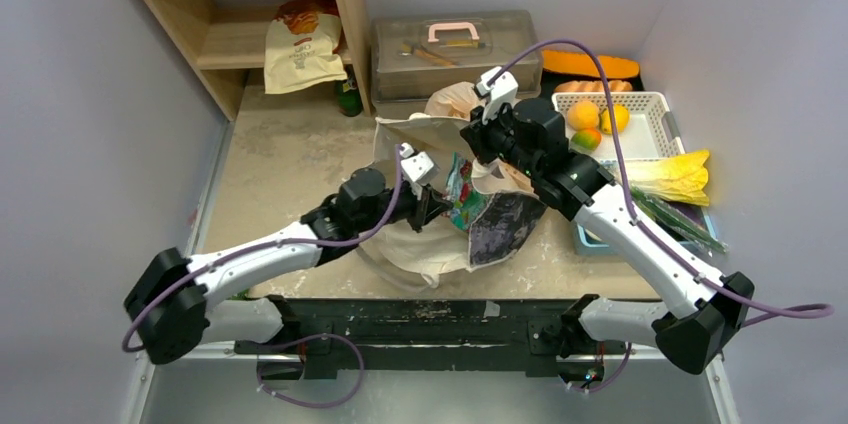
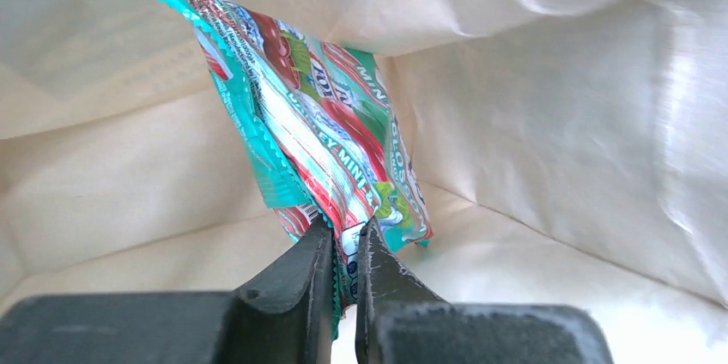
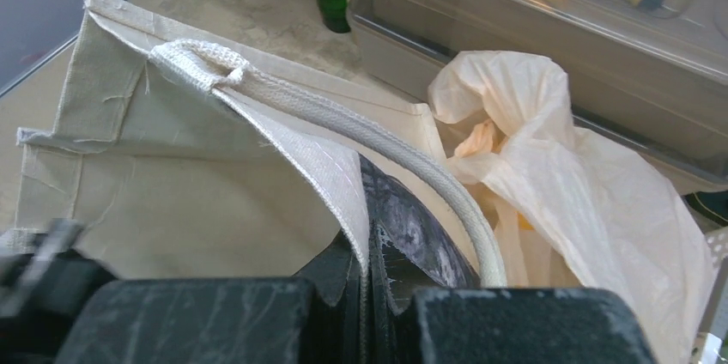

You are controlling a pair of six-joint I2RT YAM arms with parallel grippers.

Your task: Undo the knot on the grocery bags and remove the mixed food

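The left gripper (image 2: pixel 345 231) is in the low middle of the left wrist view. Its two fingers are squeezed tight on the bottom edge of a snack packet (image 2: pixel 326 124). The packet is teal, red and white, and it stands up tilted inside a cream cloth bag (image 2: pixel 558 124).

In the top view, the cloth bag (image 1: pixel 420 254) sits in the middle of the table (image 1: pixel 290 154), with its mouth open.

The right gripper (image 3: pixel 369 252) is in the low middle of the right wrist view. It is pinched shut on the rim of the cloth bag, right beside the white rope handle (image 3: pixel 412 166).

The thin pale-orange plastic bag (image 3: pixel 558 175) is on the right of that view, just behind the cloth bag and in front of a clear box (image 3: pixel 558 12). Its top is bunched up, but I cannot tell the knot for sure.

On the right of the top view, round orange fruits (image 1: pixel 583 114) lie in a white basket (image 1: pixel 650 99). A yellow cabbage (image 1: pixel 675 176) lies just below the basket.

A green bottle (image 1: pixel 347 94) stands by the wooden shelf (image 1: pixel 240 34) in the upper left.
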